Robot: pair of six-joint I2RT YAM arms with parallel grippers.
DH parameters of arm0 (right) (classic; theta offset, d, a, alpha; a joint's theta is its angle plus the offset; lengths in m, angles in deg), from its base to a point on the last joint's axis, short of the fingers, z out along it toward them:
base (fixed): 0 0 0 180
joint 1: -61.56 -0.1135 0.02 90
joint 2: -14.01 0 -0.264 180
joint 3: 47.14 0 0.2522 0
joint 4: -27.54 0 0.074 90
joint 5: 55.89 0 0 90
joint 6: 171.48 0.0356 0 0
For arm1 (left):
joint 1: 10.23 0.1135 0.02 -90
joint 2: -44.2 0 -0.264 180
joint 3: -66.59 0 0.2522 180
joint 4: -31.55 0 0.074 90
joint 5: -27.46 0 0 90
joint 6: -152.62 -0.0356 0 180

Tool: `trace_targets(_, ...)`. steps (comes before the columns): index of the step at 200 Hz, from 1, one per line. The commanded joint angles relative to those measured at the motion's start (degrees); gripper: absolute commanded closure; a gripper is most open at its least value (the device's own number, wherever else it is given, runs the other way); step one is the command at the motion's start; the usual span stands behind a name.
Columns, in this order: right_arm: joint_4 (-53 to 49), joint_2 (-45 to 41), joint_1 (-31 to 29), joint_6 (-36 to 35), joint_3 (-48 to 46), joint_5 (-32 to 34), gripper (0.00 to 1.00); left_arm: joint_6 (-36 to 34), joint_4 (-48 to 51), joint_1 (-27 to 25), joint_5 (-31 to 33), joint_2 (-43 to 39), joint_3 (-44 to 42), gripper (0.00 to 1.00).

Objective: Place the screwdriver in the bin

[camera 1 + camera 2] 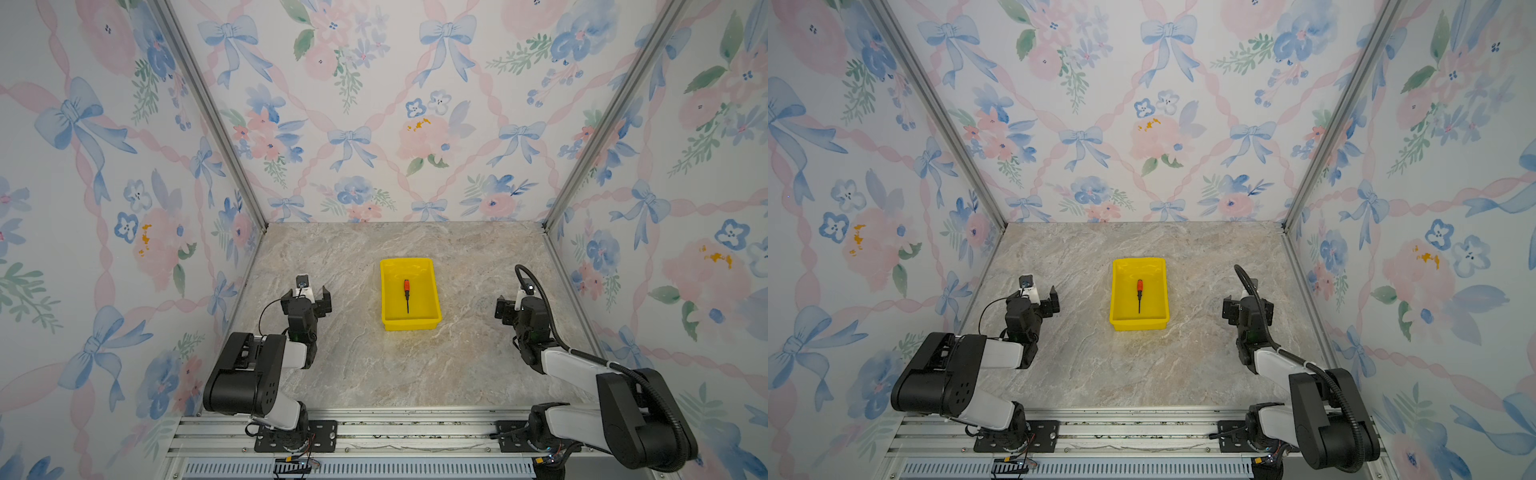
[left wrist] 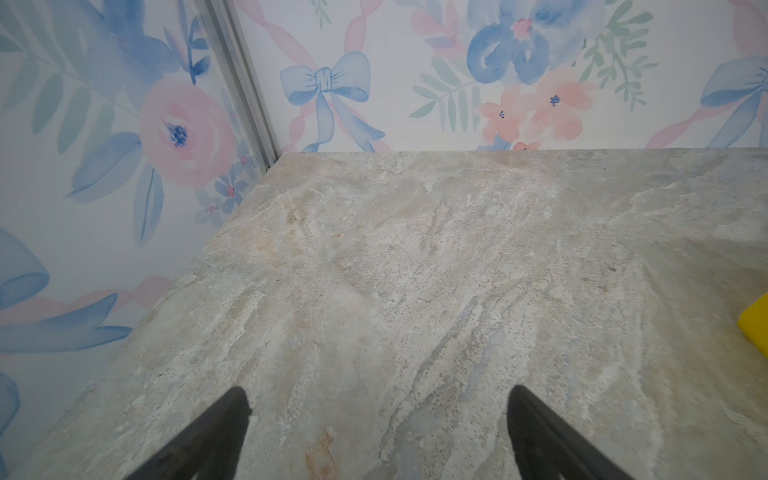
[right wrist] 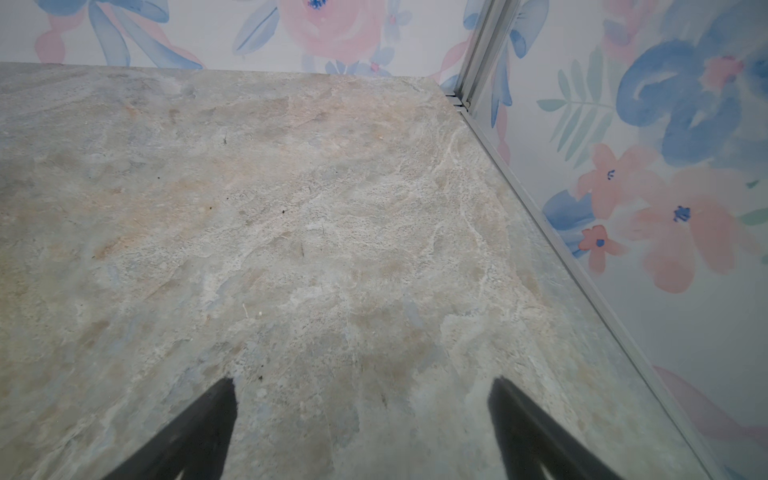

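The screwdriver (image 1: 406,291) (image 1: 1139,293), with its orange-red handle and thin dark shaft, lies flat inside the yellow bin (image 1: 411,324) (image 1: 1139,325) in both top views, handle toward the back wall. The bin stands at the middle of the marble table. My left gripper (image 1: 306,297) (image 2: 379,392) is open and empty, well to the left of the bin. A corner of the bin (image 2: 754,328) shows in the left wrist view. On the other side, well clear of the bin, my right gripper (image 1: 519,301) (image 3: 365,381) is open and empty over bare table.
Floral-papered walls enclose the table on three sides, with aluminium posts (image 1: 216,120) (image 1: 598,124) at the back corners. A metal rail (image 1: 374,432) carrying both arm bases runs along the front edge. Bare marble (image 1: 415,374) surrounds the bin.
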Motion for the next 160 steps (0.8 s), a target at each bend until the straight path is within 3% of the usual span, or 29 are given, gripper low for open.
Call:
trace_targets(1,6.8,2.4,1.1,-0.7,2.2,-2.2,0.03,-0.2,-5.7,0.7,-3.6,1.6,-1.9,0.02)
trace_targets(14,8.7,3.9,1.3,-0.5,2.4,-3.3,0.03,-1.1,-10.6,0.9,-4.9,3.3,-3.1,0.02)
trace_targets(80,15.2,13.7,2.1,-1.4,4.2,-7.4,0.03,-0.7,-9.1,0.9,-4.8,2.8,-2.8,0.02)
trace_targets(160,16.6,14.4,3.0,-0.8,3.6,-8.4,0.03,-0.7,-9.1,0.9,-4.9,2.8,-2.8,0.02)
